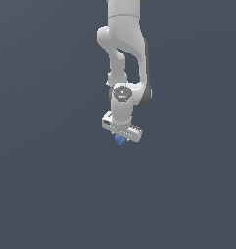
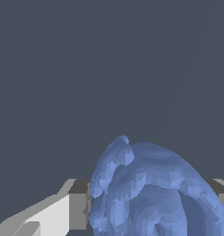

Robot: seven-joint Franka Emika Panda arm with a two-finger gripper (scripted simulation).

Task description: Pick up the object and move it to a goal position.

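Pinching blue object (image 1: 120,140) | gripper (image 1: 121,138) closed on it | fingertips hidden behind lump

I work in a bare simulated space, not a real room: a flat, uniform slate-grey backdrop fills both views edge to edge, and my white arm (image 1: 123,63), coming down from the exterior view's top centre, is rendered in smooth, faceted polygons.
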